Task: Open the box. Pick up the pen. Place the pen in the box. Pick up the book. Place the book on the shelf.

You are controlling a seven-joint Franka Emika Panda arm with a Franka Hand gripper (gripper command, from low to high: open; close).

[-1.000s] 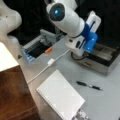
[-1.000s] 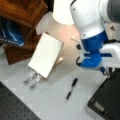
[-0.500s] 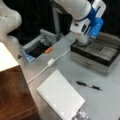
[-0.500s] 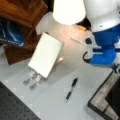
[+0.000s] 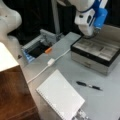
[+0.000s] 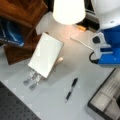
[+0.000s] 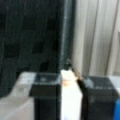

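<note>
In wrist view: pincer (image 7: 71, 92); front views: pen (image 5: 89, 86), book (image 6: 45, 54).

Pen (image 5: 89, 86) on table between book (image 5: 60, 97) and open box (image 5: 96, 53); hand seemingly above box.

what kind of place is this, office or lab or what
Most likely a robot lab bench: a grey table set with the book, the pen and the open box, under a blue-and-white arm.
</note>
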